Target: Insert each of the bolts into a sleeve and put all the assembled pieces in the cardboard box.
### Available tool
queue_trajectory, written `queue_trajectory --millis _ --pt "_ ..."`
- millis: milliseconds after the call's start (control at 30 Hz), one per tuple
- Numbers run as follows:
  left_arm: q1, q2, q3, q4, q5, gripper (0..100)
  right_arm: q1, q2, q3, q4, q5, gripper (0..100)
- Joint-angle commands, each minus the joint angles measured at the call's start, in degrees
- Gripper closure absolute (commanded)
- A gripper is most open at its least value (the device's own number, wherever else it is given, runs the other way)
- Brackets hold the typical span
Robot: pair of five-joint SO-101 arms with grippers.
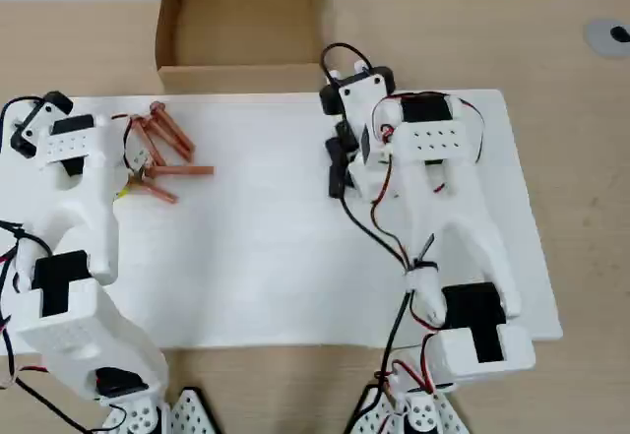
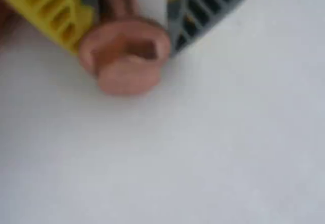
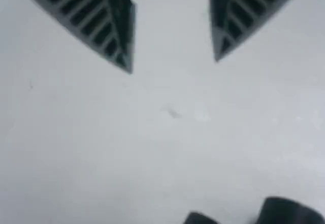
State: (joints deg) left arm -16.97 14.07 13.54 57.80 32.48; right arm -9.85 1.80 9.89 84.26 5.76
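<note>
The high camera hangs above the wooden table (image 1: pixel 571 80) and looks almost straight down, with the arm bases at its near edge and the open brown cardboard box (image 1: pixel 241 31) at the far edge. Each wrist camera looks along its own claw from very close to the flat white sheet (image 1: pixel 266 247). The left claw (image 2: pixel 127 36) frames a copper-brown flanged piece (image 2: pixel 124 56) that it grips. The right claw (image 3: pixel 172 64) stands spread over the sheet. All three views share that sheet.

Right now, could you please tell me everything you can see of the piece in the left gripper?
The copper-coloured piece is a round shaft widening to a flanged end with a recess. It is pinched between the left gripper's yellow and dark grey fingers, flanged end towards the white mat, at the edge of the pile of similar pieces.
</note>
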Motion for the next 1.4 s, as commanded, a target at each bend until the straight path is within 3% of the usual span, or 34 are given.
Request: queue_trajectory --millis 0,167,500,633,800,1000,1167,1367 --pt "-0.7 -0.4 1.0 -0.6 -0.4 89 1.5 -0.2 -2.7 -0.4 0.1 86.0" --pt "-0.7 -0.4 1.1 -0.5 -0.4 100 1.5 -0.6 -2.7 -0.2 0.1 86.0" --pt "-0.3 -2.2 -2.1 4.7 -0.5 99 4.9 -0.6 -2.7 0.1 0.0 86.0" --pt "-0.3 -9.5 -7.3 11.3 -0.9 99 4.9 -0.6 -3.0 1.1 0.0 86.0" --pt "1.3 -23.9 -9.1 16.1 -8.4 99 4.7 -0.7 -5.2 1.1 -0.3 86.0" --pt "10.9 -40.0 3.6 16.7 -17.1 99 1.5 -0.1 -8.0 -4.1 -6.2 86.0" --pt "13.0 -50.5 20.1 8.0 -23.4 99 -1.3 0.9 -7.3 -9.2 -15.9 86.0" --pt "13.0 -62.4 35.6 -2.1 -27.3 99 -3.4 9.5 -8.1 -11.1 -20.4 86.0"
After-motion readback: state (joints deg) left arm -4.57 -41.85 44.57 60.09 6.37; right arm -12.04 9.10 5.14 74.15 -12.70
